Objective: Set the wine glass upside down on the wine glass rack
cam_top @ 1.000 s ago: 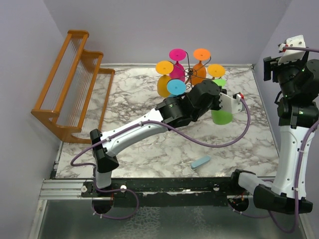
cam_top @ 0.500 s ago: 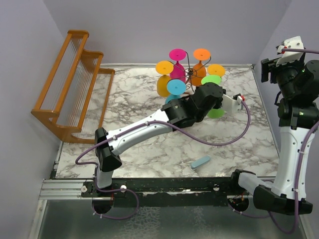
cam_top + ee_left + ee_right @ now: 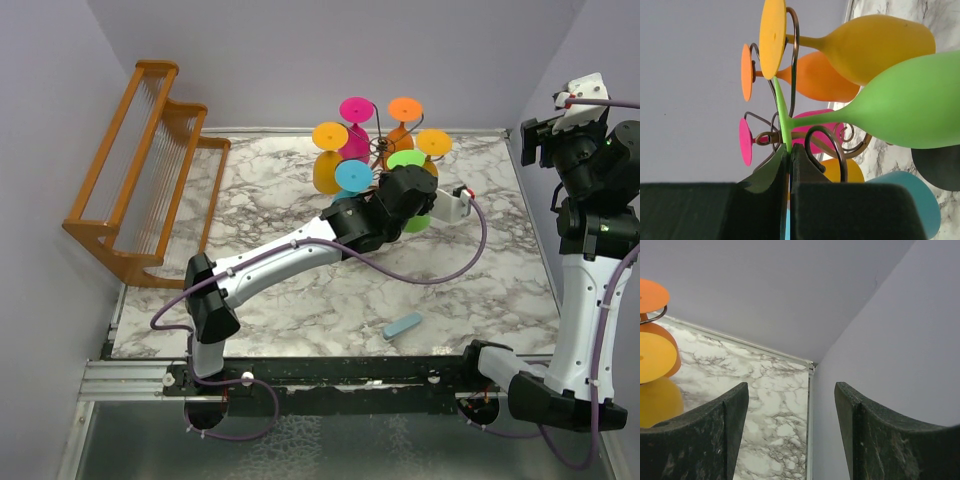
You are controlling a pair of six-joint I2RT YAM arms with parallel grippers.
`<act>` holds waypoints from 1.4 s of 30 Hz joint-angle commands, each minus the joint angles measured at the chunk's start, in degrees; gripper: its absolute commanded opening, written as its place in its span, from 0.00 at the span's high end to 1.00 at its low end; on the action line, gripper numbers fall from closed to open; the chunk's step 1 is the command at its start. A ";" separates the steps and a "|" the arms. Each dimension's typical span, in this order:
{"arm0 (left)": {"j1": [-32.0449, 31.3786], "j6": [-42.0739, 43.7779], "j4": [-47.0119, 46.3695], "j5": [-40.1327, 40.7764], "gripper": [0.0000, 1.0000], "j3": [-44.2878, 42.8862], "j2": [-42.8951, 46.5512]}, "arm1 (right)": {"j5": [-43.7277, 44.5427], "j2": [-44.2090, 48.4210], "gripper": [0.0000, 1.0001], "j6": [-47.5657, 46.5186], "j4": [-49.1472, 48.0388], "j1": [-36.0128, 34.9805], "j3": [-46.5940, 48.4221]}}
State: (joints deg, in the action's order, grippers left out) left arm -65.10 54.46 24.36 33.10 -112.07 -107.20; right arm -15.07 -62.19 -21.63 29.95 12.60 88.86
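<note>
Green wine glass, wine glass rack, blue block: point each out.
green wine glass point(image 3: 920, 102), left wrist view, on its bowl.
wine glass rack point(image 3: 823, 128), left wrist view, on a curled wire arm.
blue block point(image 3: 403, 326), top view, on its middle.

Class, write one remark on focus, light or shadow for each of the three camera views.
Top view: even light, sharp all over, only faint shadows under the left arm. Left wrist view: the dark pads of the left hand are blurred; the green glass is sharp, softly shaded. Right wrist view: flat light, no glare, the table's veins crisp.
</note>
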 commanded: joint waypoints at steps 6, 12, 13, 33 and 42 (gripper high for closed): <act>0.49 -0.55 -1.38 0.71 1.00 3.70 5.70 | -2.07 1.33 0.31 1.24 0.31 0.41 -0.45; 0.50 -1.49 0.12 -0.69 1.00 4.50 7.08 | -2.42 1.31 0.31 1.33 0.32 0.41 -0.44; 0.49 -1.53 0.24 -0.89 1.00 4.76 7.32 | -2.42 1.25 0.31 1.41 0.28 0.41 -0.49; 0.29 -3.40 5.74 -7.21 1.00 5.87 11.99 | -3.47 1.28 0.31 1.59 0.10 0.41 -1.14; 0.28 -2.56 7.91 -9.89 1.00 6.45 13.48 | -4.09 1.28 0.31 1.68 0.11 0.41 -1.30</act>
State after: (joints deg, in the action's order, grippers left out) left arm -64.77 51.57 31.46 26.04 -106.00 -96.16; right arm -17.65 -61.69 -20.73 29.95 12.60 88.01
